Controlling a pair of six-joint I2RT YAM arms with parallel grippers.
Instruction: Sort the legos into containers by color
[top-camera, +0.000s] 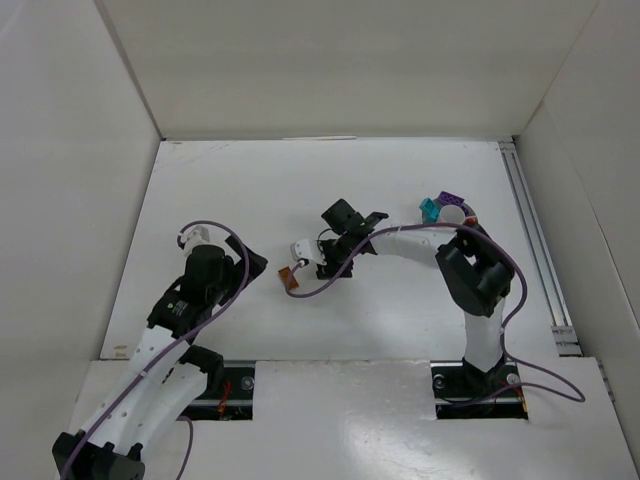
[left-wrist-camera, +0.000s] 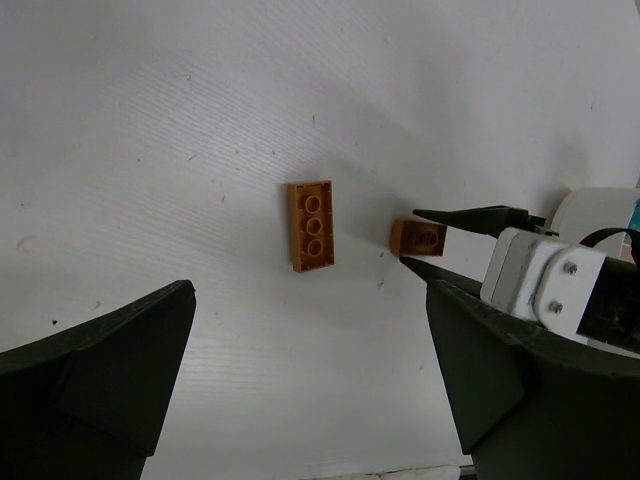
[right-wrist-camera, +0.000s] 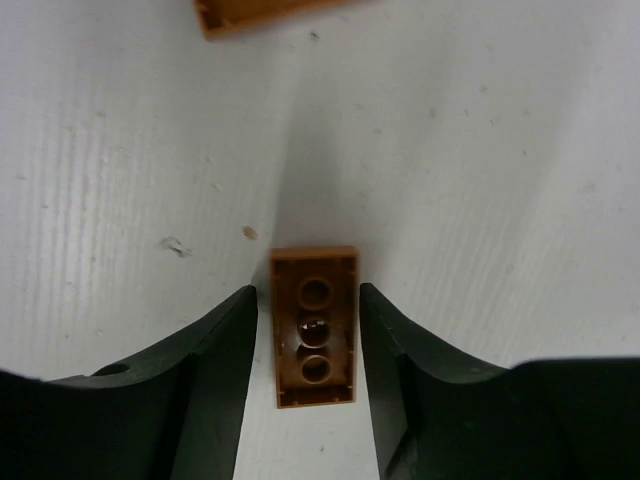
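the right gripper (right-wrist-camera: 308, 292) is apart, one finger on each side of a brown lego (right-wrist-camera: 314, 330) lying on the counter (right-wrist-camera: 480, 150). the left gripper (left-wrist-camera: 308, 290) is wide apart over a second lego (left-wrist-camera: 311, 225) just beside the brown lego.

A white table (top-camera: 230, 190), finely ribbed and flecked with a few small dark specks, is bordered along its right edge by a metal rail (top-camera: 533, 240). Near its middle a first brown brick (left-wrist-camera: 310, 225) and a second brown brick (right-wrist-camera: 314, 327) are laid flat with their undersides turned up, so that round tubes are shown in each; they are set close together but apart, roughly at right angles. Toward the back right a teal piece (top-camera: 430, 210) and a purple piece (top-camera: 451, 197) are seen against a small white bowl (top-camera: 455, 213), though whether they rest on the table or in the bowl cannot be told.
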